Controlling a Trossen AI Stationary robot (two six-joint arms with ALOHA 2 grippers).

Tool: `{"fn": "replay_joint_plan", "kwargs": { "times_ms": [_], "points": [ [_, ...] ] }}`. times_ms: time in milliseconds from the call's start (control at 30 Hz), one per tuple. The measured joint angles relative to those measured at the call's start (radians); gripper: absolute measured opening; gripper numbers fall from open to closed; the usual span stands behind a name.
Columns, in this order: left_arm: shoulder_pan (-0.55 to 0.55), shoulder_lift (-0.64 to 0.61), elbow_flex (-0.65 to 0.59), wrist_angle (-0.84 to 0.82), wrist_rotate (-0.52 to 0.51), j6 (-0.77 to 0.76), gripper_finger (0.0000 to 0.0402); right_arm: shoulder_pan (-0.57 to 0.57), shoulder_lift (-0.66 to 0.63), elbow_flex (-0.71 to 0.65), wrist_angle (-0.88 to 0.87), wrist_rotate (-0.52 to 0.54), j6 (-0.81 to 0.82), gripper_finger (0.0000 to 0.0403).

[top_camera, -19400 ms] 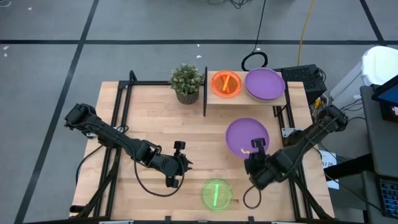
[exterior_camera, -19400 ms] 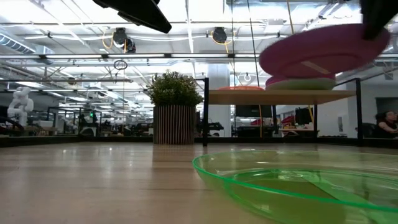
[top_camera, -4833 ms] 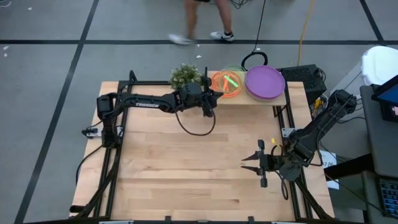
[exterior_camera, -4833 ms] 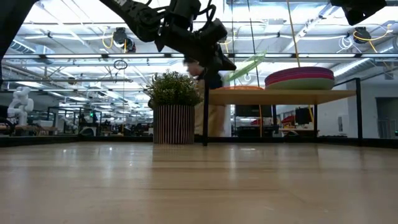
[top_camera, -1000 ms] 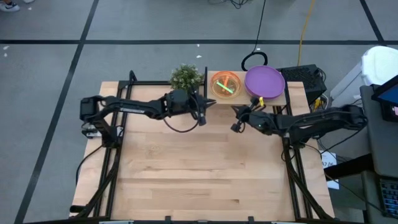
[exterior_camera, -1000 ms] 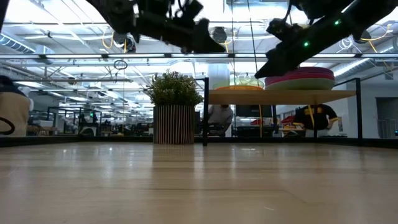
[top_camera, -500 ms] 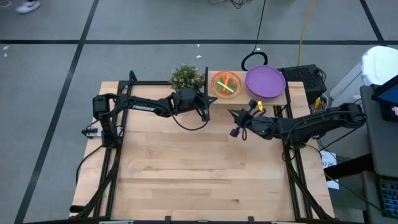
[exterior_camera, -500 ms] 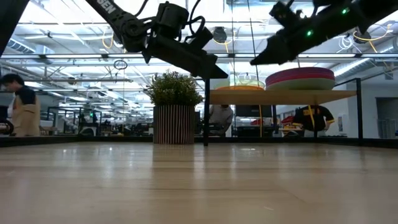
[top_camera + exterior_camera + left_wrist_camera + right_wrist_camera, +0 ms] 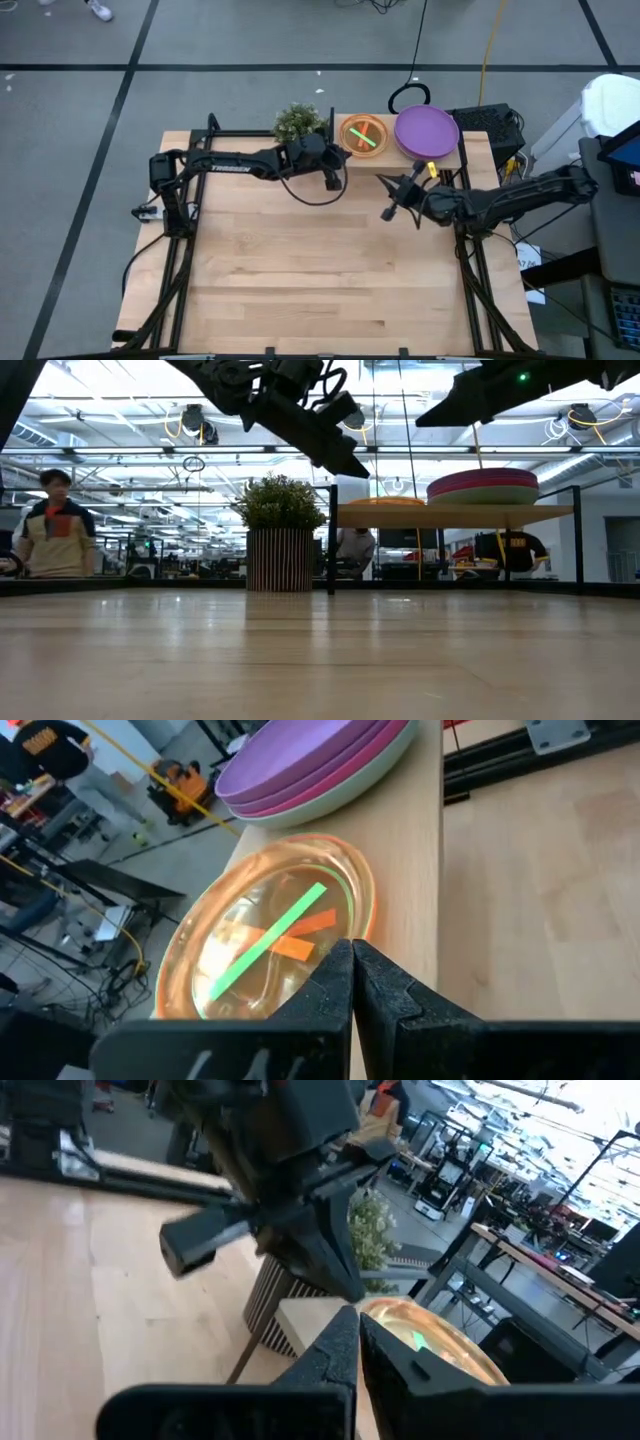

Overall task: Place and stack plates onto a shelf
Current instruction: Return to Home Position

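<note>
Glossy transl. plastic plates [image 9: 270, 945] on matt, smooth light-wood shelf [image 9: 415, 850]

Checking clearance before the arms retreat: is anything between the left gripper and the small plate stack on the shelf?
Nothing visible. The left wrist view looks past the shut left gripper straight onto the orange-and-green stack on the shelf.

One shelf [image 9: 375, 163] carries two stacks. The large plates [image 9: 427, 132] show four rims: two purple, one magenta, one pale teal. The small plates [image 9: 364, 135] cannot be counted. One potted plant [image 9: 297, 122] stands on the tabletop [image 9: 300, 270]. Three people [image 9: 45, 530] show beyond.
</note>
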Motion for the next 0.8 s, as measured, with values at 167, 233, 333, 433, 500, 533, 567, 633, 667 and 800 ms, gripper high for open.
{"fn": "replay_joint_plan", "kwargs": {
  "times_ms": [167, 233, 333, 433, 500, 533, 567, 633, 667, 800],
  "points": [
    [-0.022, -0.049, 0.014, -0.120, -0.002, -0.035, 0.0004, 0.004, -0.042, 0.000, -0.103, -0.022, 0.043, 0.0000],
    [-0.035, -0.108, 0.013, -0.215, 0.006, -0.103, 0.0004, 0.013, -0.063, 0.000, -0.148, -0.062, 0.067, 0.0000],
    [-0.074, -0.200, -0.012, -0.294, 0.023, -0.181, 0.0004, 0.028, -0.098, 0.000, -0.210, -0.160, 0.109, 0.0000],
    [-0.139, -0.303, -0.093, -0.307, 0.030, -0.238, 0.0004, 0.044, -0.134, 0.000, -0.264, -0.295, 0.157, 0.0000],
    [-0.187, -0.374, -0.175, -0.265, 0.032, -0.270, 0.0003, 0.055, -0.149, -0.002, -0.292, -0.394, 0.190, 0.0000],
    [-0.210, -0.411, -0.221, -0.239, 0.032, -0.284, 0.0003, 0.058, -0.159, -0.002, -0.296, -0.439, 0.198, 0.0000],
    [-0.234, -0.444, -0.268, -0.208, 0.030, -0.295, 0.0003, 0.063, -0.166, -0.002, -0.307, -0.476, 0.203, 0.0000],
    [-0.280, -0.512, -0.364, -0.133, 0.022, -0.311, 0.0003, 0.072, -0.178, -0.002, -0.304, -0.533, 0.212, 0.0000],
    [-0.303, -0.547, -0.412, -0.108, 0.017, -0.319, 0.0003, 0.076, -0.181, -0.002, -0.306, -0.541, 0.213, 0.0000],
    [-0.376, -0.667, -0.573, 0.018, 0.001, -0.366, 0.0003, 0.085, -0.195, -0.034, -0.293, -0.562, 0.208, 0.0000]
  ]
}}
